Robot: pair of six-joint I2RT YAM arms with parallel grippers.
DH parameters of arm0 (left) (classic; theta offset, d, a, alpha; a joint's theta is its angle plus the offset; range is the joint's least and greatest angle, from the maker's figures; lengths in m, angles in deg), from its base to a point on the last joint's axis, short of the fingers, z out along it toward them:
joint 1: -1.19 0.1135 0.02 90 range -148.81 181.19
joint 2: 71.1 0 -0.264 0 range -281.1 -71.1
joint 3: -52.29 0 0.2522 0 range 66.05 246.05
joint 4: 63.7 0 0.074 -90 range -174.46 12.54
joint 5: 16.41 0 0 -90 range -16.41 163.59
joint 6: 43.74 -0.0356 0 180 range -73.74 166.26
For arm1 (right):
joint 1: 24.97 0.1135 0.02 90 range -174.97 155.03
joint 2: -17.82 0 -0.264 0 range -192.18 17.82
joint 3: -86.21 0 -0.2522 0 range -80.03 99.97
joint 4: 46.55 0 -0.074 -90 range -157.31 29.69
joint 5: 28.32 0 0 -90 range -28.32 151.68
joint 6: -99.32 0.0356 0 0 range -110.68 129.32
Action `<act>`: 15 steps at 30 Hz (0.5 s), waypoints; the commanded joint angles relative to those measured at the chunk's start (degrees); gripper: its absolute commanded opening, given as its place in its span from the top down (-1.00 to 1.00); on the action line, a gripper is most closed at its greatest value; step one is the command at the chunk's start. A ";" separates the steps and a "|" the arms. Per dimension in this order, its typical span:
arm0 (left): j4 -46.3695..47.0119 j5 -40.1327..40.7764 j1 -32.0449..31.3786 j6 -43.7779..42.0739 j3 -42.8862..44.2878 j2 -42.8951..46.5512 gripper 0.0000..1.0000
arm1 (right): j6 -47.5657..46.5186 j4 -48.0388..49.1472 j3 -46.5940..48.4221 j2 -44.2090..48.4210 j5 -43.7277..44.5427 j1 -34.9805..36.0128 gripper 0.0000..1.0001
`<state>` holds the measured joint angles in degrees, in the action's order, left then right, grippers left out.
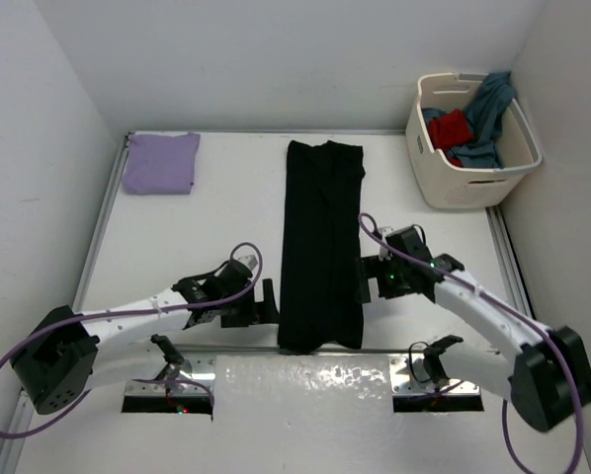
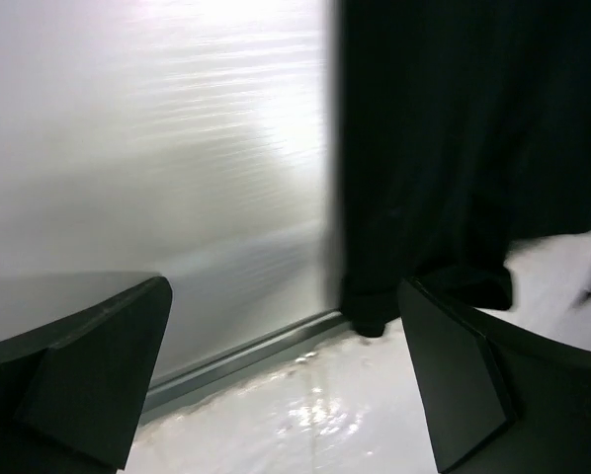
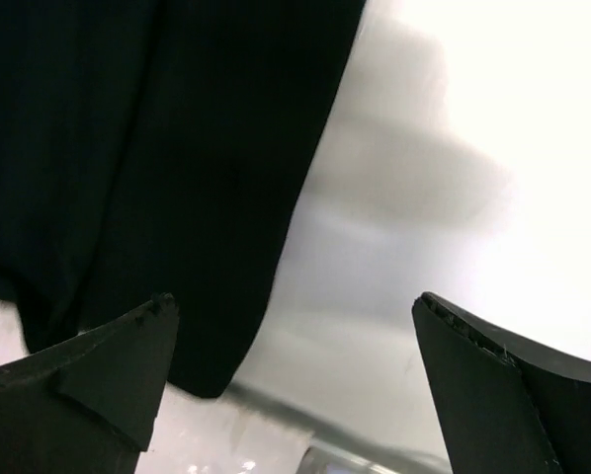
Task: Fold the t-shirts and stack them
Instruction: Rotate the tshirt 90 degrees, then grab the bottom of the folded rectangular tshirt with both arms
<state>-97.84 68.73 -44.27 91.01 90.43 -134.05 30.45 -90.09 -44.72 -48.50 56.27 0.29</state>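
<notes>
Wide open at the left gripper, nothing between the jaws, low over the table just beside the 9 o'clock edge of the black t-shirt, close to its near end. Wide open too at the right gripper, likewise holding nothing, at the cloth's 3 o'clock edge a little farther up. Possibly brushing the fabric there, hard to tell from above. From the left wrist, black fingers spread apart, with the shirt's near corner between them; from the right wrist, the same wide spread, fingers over the dark hem.

White walls around a white table, glossy and glaring along its 6 o'clock edge. Black shirt folded into a long strip down the middle, 12 to 6 o'clock. At 2 o'clock, a cream laundry basket with a teal t-shirt draped over its rim and a red t-shirt bunched inside. At 10 o'clock, a lavender t-shirt, folded flat in the far corner.
</notes>
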 commanded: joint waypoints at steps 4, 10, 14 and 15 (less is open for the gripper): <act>12.82 -8.67 -5.42 2.27 -1.53 -1.45 -0.76 | 14.27 2.01 -11.03 14.63 -13.04 2.25 -0.98; 13.96 -9.38 -9.39 2.88 -0.91 -7.26 -0.31 | 18.86 1.57 -16.76 17.72 -16.56 4.98 -0.98; 15.63 -9.46 -10.09 3.67 -1.18 -8.85 -0.04 | 23.08 5.16 -20.54 16.23 -19.28 8.40 -0.96; 15.98 -9.29 -10.10 3.76 -1.00 -9.02 0.00 | 23.69 5.95 -20.98 15.71 -19.37 10.23 -0.95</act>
<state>-84.86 59.70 -53.66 94.36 89.08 -142.47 49.37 -88.12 -64.65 -31.85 40.21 7.61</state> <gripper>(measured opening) 0.515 0.982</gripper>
